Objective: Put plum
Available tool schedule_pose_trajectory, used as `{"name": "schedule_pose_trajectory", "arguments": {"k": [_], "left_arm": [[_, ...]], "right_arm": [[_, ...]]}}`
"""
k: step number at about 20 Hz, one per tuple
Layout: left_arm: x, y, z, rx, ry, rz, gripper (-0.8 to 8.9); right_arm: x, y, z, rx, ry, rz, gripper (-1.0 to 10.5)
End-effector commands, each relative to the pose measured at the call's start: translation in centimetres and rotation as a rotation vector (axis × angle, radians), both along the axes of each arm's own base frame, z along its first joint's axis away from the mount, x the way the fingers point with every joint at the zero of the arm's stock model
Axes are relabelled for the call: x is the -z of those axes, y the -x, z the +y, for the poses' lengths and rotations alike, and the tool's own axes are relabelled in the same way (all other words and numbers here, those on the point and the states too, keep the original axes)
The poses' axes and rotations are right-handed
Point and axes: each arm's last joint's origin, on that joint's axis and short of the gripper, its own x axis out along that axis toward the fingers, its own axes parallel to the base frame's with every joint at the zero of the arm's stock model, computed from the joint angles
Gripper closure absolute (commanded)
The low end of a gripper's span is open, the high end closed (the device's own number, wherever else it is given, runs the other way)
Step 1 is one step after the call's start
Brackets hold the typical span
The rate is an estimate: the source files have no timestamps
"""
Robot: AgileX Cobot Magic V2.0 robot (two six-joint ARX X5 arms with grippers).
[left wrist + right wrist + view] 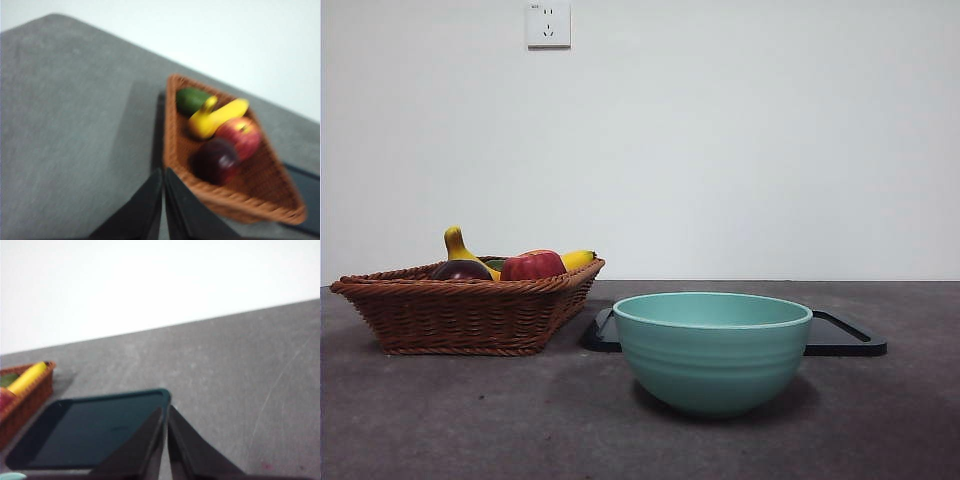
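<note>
While both the left gripper and the right gripper wait with jaws closed and empty, you see the plum farther off in the basket, touching the apple. It looks smooth and slippery; take it across its widest part, gently.

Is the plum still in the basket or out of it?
In. The plum lies inside the wicker basket, touching the red apple.

Your left hand hangs in the air with jaws pressed together; your right hand does likewise.
</note>
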Motion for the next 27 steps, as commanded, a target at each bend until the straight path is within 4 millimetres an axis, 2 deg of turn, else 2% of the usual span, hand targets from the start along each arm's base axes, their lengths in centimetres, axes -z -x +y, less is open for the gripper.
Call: {"name": "schedule_pose_trajectory", "arguments": {"k": [1, 5, 10, 17, 22, 27], "left_arm": [[-2.3, 0.7, -0.1, 0.014, 0.018, -0.021, 8.03], [-4.9, 1.7, -0.1, 0.032, 0.004, 0.001, 8.03], [-7.8, 2.3, -0.5, 0.145, -0.061, 0.044, 8.03], [-11.3, 1.5, -0.9, 0.348, -0.097, 0.126, 8.03], [-13.1, 0.5, -1.2, 0.461, -0.119, 0.210, 8.03], [-14.0, -0.1, -1.5, 0.545, -0.148, 0.298, 8.03]], "right_arm": [[-1.9, 0.7, 0.0, -0.016, -0.014, 0.008, 9.4], [-4.6, 1.9, 0.1, -0.030, -0.006, 0.031, 9.4], [-7.7, 2.7, 0.2, -0.095, 0.046, 0.102, 9.4], [-11.4, 2.4, 0.6, -0.240, 0.063, 0.241, 9.4], [-13.2, 1.5, 0.8, -0.344, 0.091, 0.346, 9.4], [-13.8, 0.7, 1.1, -0.426, 0.125, 0.444, 9.4]]}}
